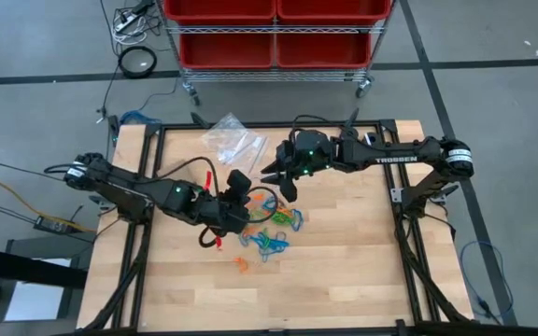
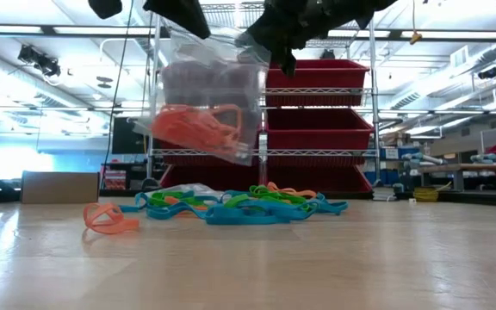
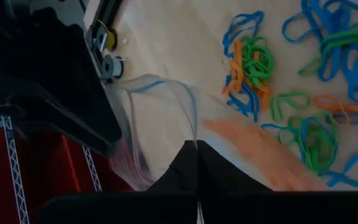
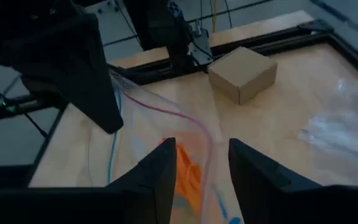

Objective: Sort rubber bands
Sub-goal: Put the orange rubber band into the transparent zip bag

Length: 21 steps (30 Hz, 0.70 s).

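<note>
A clear zip bag (image 2: 205,99) with orange rubber bands (image 2: 198,127) inside hangs above the table's middle. My left gripper (image 3: 197,144) is shut on its rim, and shows in the high view (image 1: 241,184). My right gripper (image 4: 202,163) is open; the bag's rim passes between its fingers, and it stands just right of the left one (image 1: 283,182). Loose blue, green and orange rubber bands (image 1: 271,229) lie in a heap on the wood below (image 3: 303,93). One orange band (image 2: 108,217) lies apart. My left gripper pinches the bag's rim (image 3: 191,124) near the zip line between its two shut fingers. The fingers slant down from the table's left. The bag hangs below them, its mouth gaping, clear of the table. Whether my right gripper touches the rim (image 4: 207,140), I cannot tell.
Spare clear bags (image 1: 232,140) lie at the table's far side. A cardboard box (image 4: 241,74) sits near the black frame rail. A rack with red bins (image 1: 274,33) stands beyond the far edge. Bare wood lies toward the near edge (image 1: 278,299).
</note>
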Tool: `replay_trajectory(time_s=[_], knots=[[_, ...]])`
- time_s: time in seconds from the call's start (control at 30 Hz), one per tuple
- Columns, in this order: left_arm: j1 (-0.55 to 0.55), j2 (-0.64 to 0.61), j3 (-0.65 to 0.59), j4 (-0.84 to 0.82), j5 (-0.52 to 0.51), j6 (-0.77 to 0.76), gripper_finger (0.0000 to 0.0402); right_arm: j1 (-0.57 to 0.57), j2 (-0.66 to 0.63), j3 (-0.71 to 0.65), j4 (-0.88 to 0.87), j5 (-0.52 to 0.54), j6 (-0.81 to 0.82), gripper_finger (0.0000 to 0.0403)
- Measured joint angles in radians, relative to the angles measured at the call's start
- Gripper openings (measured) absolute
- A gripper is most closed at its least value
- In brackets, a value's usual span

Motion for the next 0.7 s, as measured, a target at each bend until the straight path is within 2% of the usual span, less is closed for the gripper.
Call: replay_trajectory(time_s=[0.1,0.27,0.43,0.53,0.7], knots=[[-0.006,0.0,0.0,-0.021,0.019,0.0,0.0,-0.003,-0.011,0.0,-0.002,-0.005,-0.052,0.0138],[-0.005,0.0,0.0,-0.054,0.038,0.0,0.0,0.03,-0.037,0.0,-0.002,-0.092,-0.188,0.0138],[-0.006,0.0,0.0,-0.072,0.057,0.0,0.0,0.125,-0.074,0.0,-0.038,-0.113,-0.429,0.0139],[-0.009,0.0,0.0,-0.069,0.058,0.005,0.0,0.19,-0.081,0.0,-0.047,-0.092,-0.576,0.0139],[-0.012,0.0,0.0,-0.043,0.059,0.04,0.0,0.234,-0.081,0.0,-0.109,0.012,-0.62,0.0139]])
